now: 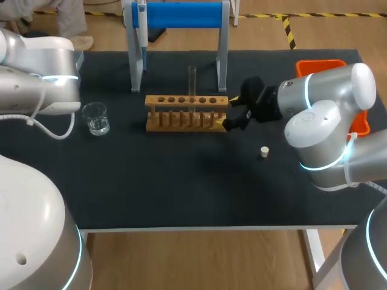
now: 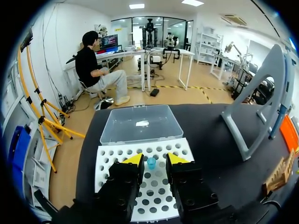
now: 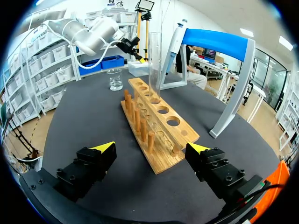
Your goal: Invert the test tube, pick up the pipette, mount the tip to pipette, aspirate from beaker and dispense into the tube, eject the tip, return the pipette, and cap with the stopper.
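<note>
The right gripper has its yellow-tipped fingers spread wide and holds nothing. The near end of the wooden rack lies just ahead of the gap between them, not touching either finger. The test tube stands upright in a hole further along the rack, so the turning-over step looks done. Beyond the rack the pipette hangs on the blue stand, and the beaker sits off the rack's far end. The stopper lies on the table near the right arm, well apart from the tube.

The left gripper is only partly open and empty. It hovers over the white tip tray, with a single blue tip standing in the tray below the gap.

I judge that picking up the pipette is the step now in hand. Whichever arm goes for it must lift clear of the rack without knocking the tube. It must then close squarely on the pipette's body and lift it off the stand's hook.
</note>
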